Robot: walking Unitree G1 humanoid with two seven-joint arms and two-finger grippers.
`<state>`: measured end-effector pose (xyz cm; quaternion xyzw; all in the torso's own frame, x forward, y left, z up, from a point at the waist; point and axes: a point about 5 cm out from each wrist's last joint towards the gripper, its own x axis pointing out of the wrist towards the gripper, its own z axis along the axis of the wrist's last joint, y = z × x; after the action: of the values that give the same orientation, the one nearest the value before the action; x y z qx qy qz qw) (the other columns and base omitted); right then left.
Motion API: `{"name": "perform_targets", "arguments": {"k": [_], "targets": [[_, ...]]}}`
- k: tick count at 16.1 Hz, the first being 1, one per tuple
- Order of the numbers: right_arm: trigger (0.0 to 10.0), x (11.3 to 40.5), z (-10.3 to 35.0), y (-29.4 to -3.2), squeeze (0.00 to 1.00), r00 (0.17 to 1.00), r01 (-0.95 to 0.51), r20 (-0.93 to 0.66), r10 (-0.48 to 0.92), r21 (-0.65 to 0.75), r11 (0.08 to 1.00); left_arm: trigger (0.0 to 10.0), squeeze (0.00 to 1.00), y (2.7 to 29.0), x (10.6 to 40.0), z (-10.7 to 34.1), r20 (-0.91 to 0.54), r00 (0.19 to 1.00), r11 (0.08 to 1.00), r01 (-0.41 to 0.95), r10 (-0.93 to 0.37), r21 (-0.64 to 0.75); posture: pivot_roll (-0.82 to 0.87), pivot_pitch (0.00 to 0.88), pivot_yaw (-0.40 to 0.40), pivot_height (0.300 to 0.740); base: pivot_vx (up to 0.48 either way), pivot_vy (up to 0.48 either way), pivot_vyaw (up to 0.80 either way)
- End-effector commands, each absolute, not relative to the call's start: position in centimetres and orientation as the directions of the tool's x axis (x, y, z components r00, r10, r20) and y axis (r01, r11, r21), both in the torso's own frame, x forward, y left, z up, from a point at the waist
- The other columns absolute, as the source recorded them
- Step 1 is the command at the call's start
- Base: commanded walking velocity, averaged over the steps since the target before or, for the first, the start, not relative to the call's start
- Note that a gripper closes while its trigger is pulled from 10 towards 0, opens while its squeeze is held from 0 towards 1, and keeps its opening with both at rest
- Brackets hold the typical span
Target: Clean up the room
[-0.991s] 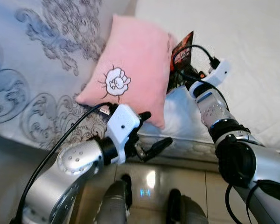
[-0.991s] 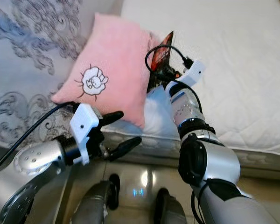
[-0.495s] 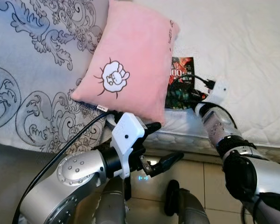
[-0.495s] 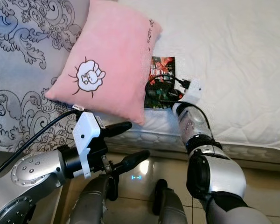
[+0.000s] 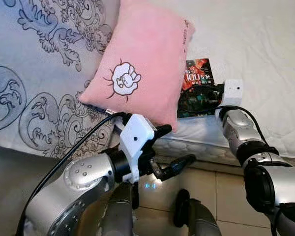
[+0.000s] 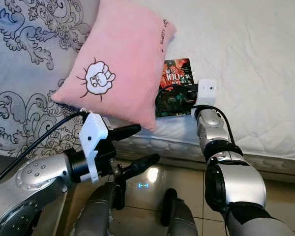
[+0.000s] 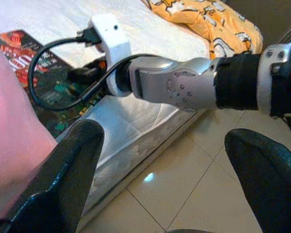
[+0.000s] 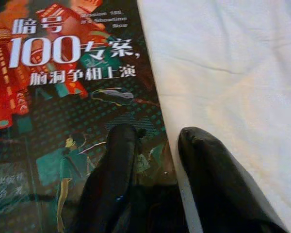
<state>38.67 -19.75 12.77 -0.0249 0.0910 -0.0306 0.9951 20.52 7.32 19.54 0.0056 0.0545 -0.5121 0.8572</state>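
The pillow was pink, with a white cartoon fist outlined in black. The book had a dark cover in red and teal, with white lettering and a large "100". The quilt was pale blue-grey with darker swirling scrollwork. The mattress was white. An orange blanket carried a cartoon print.

Plush pink pillow, glossy book, quilted mattress, shiny tiles
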Motion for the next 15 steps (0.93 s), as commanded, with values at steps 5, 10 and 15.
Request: {"name": "perform_targets", "arguments": {"k": [5, 10, 15], "targets": [[10.0, 38.1, 11.9, -18.9, 1.0, 0.981, 0.17, -0.123, -0.151, 0.169, 0.971, 10.0, 0.0, 6.6, 22.7, 18.9, -0.076, 0.44, 0.442, 0.897, -0.895, -0.014, 0.31, 0.239, 0.016, 0.74, 0.0, 0.0, 0.0], [10.0, 36.0, 19.5, -18.2, 1.0, 0.878, 0.216, 0.414, -0.238, 0.1, 0.971, 10.0, 0.0, 6.1, 26.6, 18.5, 0.01, 0.54, 0.538, 0.839, -0.841, -0.088, 0.17, 0.049, 0.016, 0.74, 0.0, 0.0, 0.0], [10.0, 25.5, 14.2, -21.3, 1.0, 0.891, 0.333, 0.375, -0.255, -0.159, 0.929, 10.0, 0.0, 10.8, 32.4, 13.9, -0.084, 0.902, 0.888, 0.396, -0.424, -0.233, 0.01, 0.0, 0.029, 0.74, 0.0, 0.0, 0.0]]}}
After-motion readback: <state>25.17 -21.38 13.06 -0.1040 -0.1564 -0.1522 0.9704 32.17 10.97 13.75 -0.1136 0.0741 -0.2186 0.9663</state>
